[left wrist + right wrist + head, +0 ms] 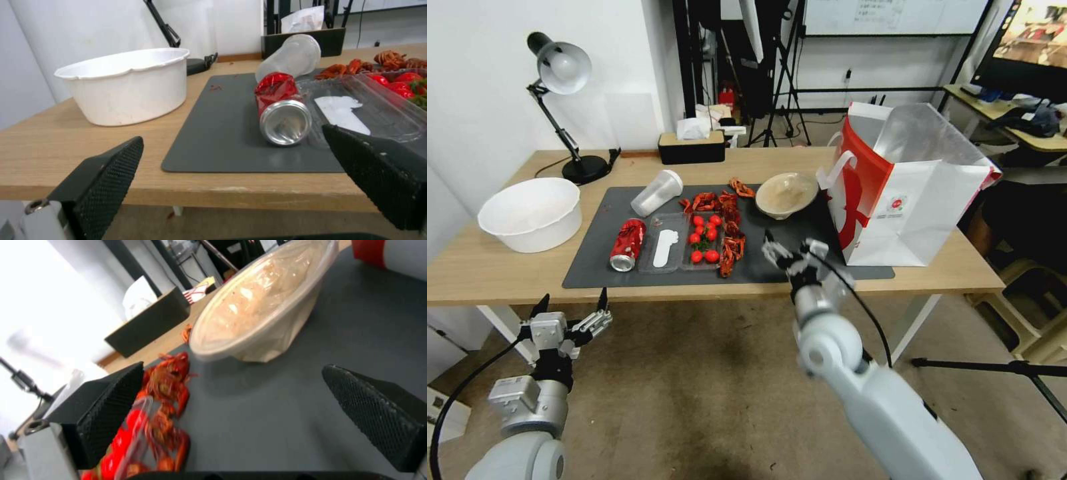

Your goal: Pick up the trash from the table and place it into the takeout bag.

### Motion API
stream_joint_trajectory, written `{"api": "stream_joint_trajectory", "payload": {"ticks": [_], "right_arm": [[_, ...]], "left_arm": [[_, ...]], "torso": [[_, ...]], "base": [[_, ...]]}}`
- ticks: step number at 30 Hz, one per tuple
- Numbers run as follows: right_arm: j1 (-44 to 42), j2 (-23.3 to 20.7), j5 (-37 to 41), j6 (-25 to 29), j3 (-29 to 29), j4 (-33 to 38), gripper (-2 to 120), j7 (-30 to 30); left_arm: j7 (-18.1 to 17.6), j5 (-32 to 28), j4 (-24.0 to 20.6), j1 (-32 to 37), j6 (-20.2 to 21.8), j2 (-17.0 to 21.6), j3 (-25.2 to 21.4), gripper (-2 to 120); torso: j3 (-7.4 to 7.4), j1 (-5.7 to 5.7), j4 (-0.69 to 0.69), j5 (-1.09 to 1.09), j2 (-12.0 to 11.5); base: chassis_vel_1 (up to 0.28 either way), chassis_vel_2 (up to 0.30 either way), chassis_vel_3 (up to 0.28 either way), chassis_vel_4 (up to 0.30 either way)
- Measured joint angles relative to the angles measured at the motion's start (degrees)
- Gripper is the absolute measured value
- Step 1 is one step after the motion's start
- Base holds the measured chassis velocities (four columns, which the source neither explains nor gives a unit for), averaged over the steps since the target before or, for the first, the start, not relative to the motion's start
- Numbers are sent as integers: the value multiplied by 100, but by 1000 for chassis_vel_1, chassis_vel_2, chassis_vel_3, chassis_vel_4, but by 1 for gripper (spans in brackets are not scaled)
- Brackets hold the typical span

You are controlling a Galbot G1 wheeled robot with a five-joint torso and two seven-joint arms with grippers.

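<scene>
Head view: the right gripper [788, 250] is extended over the near part of the dark grey mat [594, 263], its fingers spread apart and empty, touching nothing. It sits just in front of the beige round bowl [787, 193], which rests upright on the mat beside the takeout bag [914, 193]. The bag stands upright and open-mouthed at the right end of the table [507, 277], partly on the mat.

Right wrist view: both black textured fingers [111, 406] stand wide apart over bare mat, with the bowl [262, 306] beyond them and crayfish shells [166, 386] to one side; nothing lies between the pads.

The left gripper [572, 310] is held above table height in front of the table's near edge, fingers likewise apart and holding nothing. Left wrist view: its fingers [106, 180] frame the red soda can [280, 106], which lies on its side on the mat, dented, its silver end facing the camera, well clear of both pads.

Behind the can the translucent plastic cup [656, 193] lies tipped over on the mat. Next to the can sits a clear plastic tray [662, 250], then cherry tomatoes [704, 237]. A white basin [532, 213] occupies the left end of the table; a black tissue box [692, 147] and a desk lamp [564, 73] stand at the far edge.
</scene>
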Motion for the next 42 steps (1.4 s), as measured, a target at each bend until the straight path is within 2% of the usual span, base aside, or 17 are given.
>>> {"api": "stream_joint_trajectory", "payload": {"ticks": [6,17,26,28,30,32,34,35,37,38,42], "right_arm": [[485,193,480,-45,19,-433,98,233],[885,336,780,-103,66,-894,98,364],[1010,432,873,-172,92,-1114,91,424],[1024,455,878,-188,98,-1163,82,430],[1031,468,878,-193,101,-1189,81,431],[1046,487,881,-202,110,-1235,75,434],[1047,488,880,-203,112,-1238,75,434],[1061,500,883,-209,124,-1269,63,435],[1119,526,905,-224,146,-1365,55,439],[1119,526,905,-224,146,-1365,55,439],[1252,569,989,-293,167,-1563,37,509]], "left_arm": [[0,0,1,0,-6,-7,-43,100],[1,-16,8,-1,-20,-11,-78,100],[2,-37,12,0,-46,-4,-97,100],[1,-40,20,2,-63,-1,-101,100],[2,-41,25,2,-70,2,-101,100],[1,-43,33,3,-80,6,-105,100],[1,-43,33,3,-80,6,-105,100],[2,-45,38,3,-84,9,-107,100],[2,-48,47,4,-91,18,-108,100],[2,-48,47,4,-91,18,-108,100],[3,-52,51,2,-104,25,-100,100]], "torso": [[0,0,0,0,0],[-1,0,0,1,0],[-1,0,0,1,1],[-1,0,0,0,1],[0,0,-1,0,1],[-1,0,0,0,1],[0,0,0,0,1],[0,0,0,0,1],[-1,0,0,0,1],[-1,0,0,0,1],[-1,0,0,1,1]], "base": [[0,0,0,0],[0,0,0,0],[0,0,0,0],[0,0,0,0],[0,0,0,0],[0,0,0,0],[0,0,0,0],[0,0,0,0],[0,0,0,0],[0,0,0,0],[0,0,0,0]]}}
